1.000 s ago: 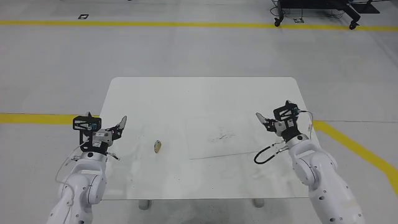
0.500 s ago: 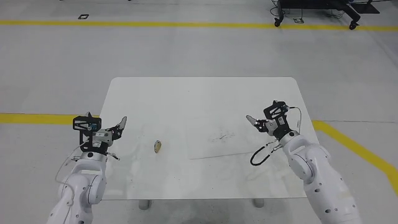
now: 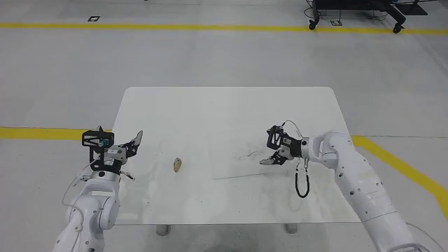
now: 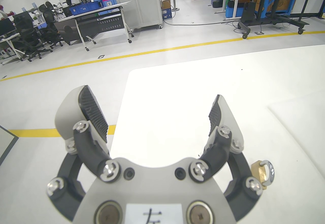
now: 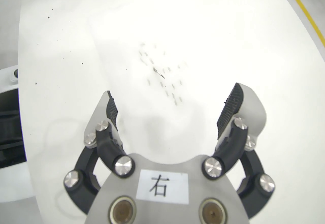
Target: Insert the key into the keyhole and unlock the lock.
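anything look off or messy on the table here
A cluster of small dark scuff marks dirties the white table just ahead of the open right gripper. The brass padlock lies on its side, nearer the left gripper.

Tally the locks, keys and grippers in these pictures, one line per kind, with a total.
Lock: 1
Key, a tiny thin piece lying among scuff marks: 1
Grippers: 2, the left gripper and the right gripper, fingers apart on both
Total: 4
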You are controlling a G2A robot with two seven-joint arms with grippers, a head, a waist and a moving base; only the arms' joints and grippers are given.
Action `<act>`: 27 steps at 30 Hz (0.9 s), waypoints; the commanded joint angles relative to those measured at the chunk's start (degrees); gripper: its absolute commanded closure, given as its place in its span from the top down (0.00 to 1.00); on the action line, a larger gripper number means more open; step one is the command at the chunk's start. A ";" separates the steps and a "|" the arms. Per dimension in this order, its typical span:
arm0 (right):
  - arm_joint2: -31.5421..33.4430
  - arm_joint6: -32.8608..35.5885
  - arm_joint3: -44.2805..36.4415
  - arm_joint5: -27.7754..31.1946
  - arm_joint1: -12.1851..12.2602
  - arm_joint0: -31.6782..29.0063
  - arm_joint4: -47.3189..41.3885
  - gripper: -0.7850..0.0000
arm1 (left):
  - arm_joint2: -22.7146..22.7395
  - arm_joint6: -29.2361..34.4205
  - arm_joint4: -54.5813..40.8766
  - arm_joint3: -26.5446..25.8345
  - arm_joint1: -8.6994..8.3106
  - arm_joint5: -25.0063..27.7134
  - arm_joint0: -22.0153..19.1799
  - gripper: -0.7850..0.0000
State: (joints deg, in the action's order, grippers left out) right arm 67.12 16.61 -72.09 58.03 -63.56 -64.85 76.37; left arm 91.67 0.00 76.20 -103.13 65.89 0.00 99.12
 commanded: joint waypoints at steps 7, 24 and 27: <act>-14.56 -3.07 7.72 -0.03 1.93 10.54 0.90 0.40 | 0.00 0.00 0.00 0.00 0.00 0.00 0.00 1.00; -36.57 -13.07 15.96 -0.03 2.92 23.26 -0.84 0.38 | 0.00 0.00 0.00 0.00 0.00 0.00 0.00 1.00; -38.61 -14.20 16.74 -0.03 2.79 24.60 -1.47 0.31 | 0.00 0.00 0.00 0.00 0.00 0.00 0.00 1.00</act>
State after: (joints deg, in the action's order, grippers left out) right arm 29.13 2.73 -55.58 58.00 -60.73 -40.67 75.10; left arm 91.67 0.00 76.20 -103.13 65.89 0.00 99.12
